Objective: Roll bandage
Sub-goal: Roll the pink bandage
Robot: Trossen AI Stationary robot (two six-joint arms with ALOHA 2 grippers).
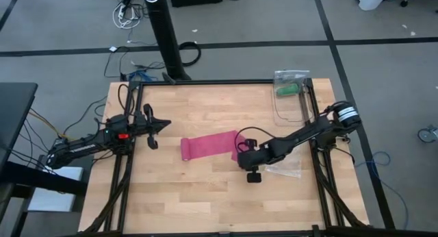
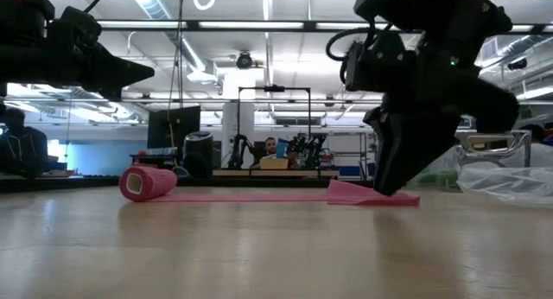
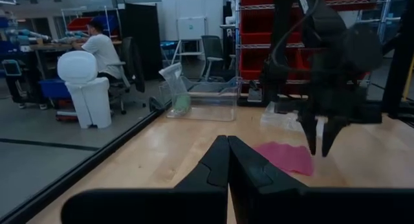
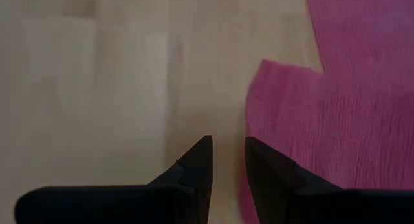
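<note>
Magenta bandage (image 1: 209, 146) lies mid-table, one end rolled, the rest flat. Right gripper (image 1: 237, 152), fingers narrowly parted, hovers at its flat end. Left gripper (image 1: 163, 123), fingers pressed together, waits apart.

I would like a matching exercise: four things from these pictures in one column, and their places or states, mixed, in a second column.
Things:
1. magenta-pink fabric bandage
2. left claw
3. right claw
4. clear crinkly plastic bag

States:
A. shut, well away from the strip
B. on the table's right side
C. partly rolled at one end, flat otherwise
D. slightly open at the strip's unrolled end

Pairs: 1-C, 2-A, 3-D, 4-B
</note>
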